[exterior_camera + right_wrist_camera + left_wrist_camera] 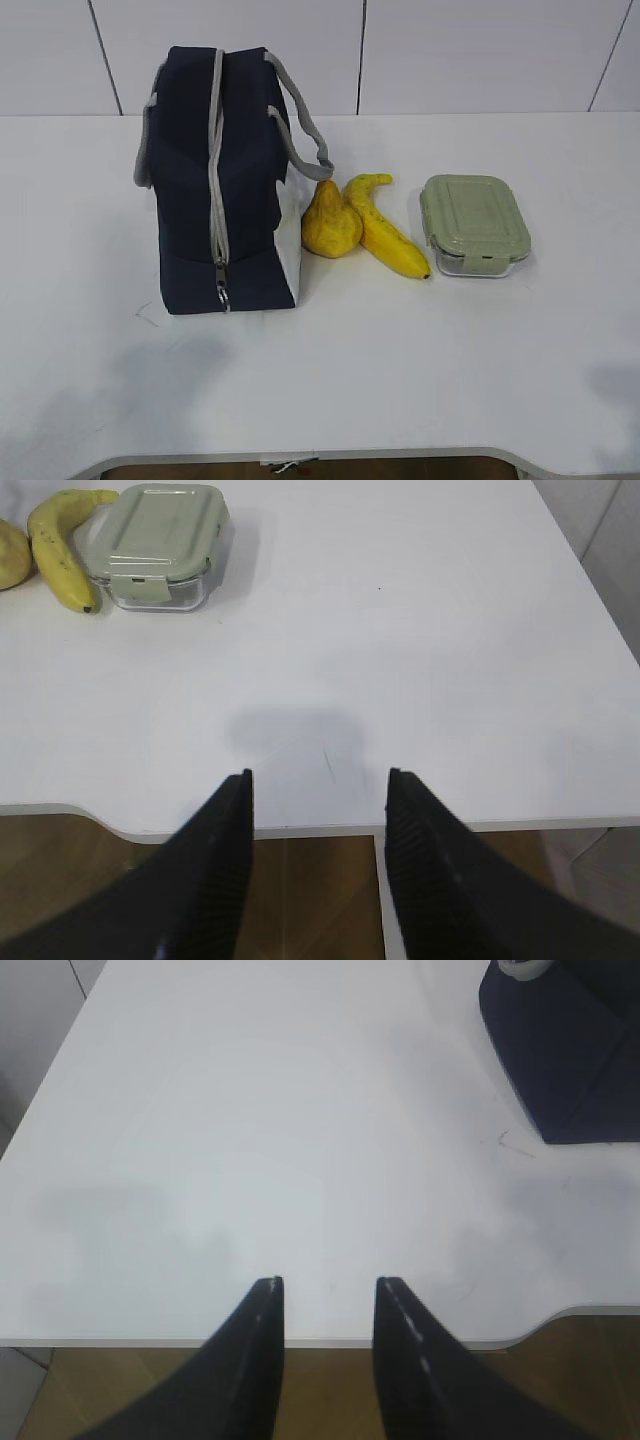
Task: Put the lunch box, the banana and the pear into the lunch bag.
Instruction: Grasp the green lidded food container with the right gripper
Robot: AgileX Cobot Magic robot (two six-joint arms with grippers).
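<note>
Lunch bag is standing zipped on the white tabletop; pear is leaning just beside it, touching banana, lunch box sitting near. Left pincer and right pincer are hovering spread and empty over the near edge, nothing blocking them.

We see only the fingers of our two grippers. The left gripper has two black fingers, broad at the base and tapering to narrow tips, smooth and slightly glossy, each with a pale worn line along its inner edge. The right gripper has the same tapered black fingers, their inner faces finely ribbed and matte.
</note>
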